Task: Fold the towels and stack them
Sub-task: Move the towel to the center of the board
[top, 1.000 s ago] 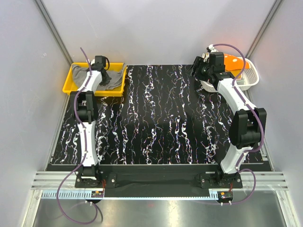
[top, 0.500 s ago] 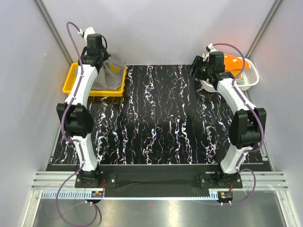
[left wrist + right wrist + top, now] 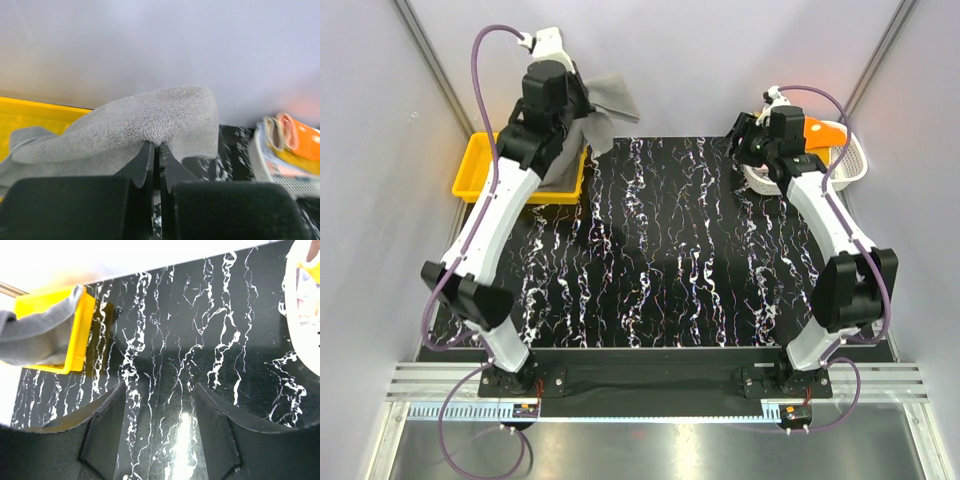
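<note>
My left gripper (image 3: 582,100) is shut on a grey towel (image 3: 605,105) and holds it high above the yellow tray (image 3: 470,172); the cloth hangs from the jaws down toward the tray. In the left wrist view the grey towel (image 3: 145,122) is pinched between my closed fingertips (image 3: 156,146). My right gripper (image 3: 740,140) is open and empty beside the white basket (image 3: 855,160), which holds an orange towel (image 3: 820,130). In the right wrist view my open gripper (image 3: 157,405) looks over the black mat, with the grey towel (image 3: 35,332) at the left. Light blue and pink towels are visible in the basket too.
The black marbled mat (image 3: 660,250) covers the table between the arms. The yellow tray (image 3: 75,325) stands at the back left, the white basket (image 3: 305,325) at the back right. Grey walls close in on the sides and back.
My left arm has lifted the grey towel out of the yellow tray, up and to the right. My right gripper has barely moved, staying near the basket.
</note>
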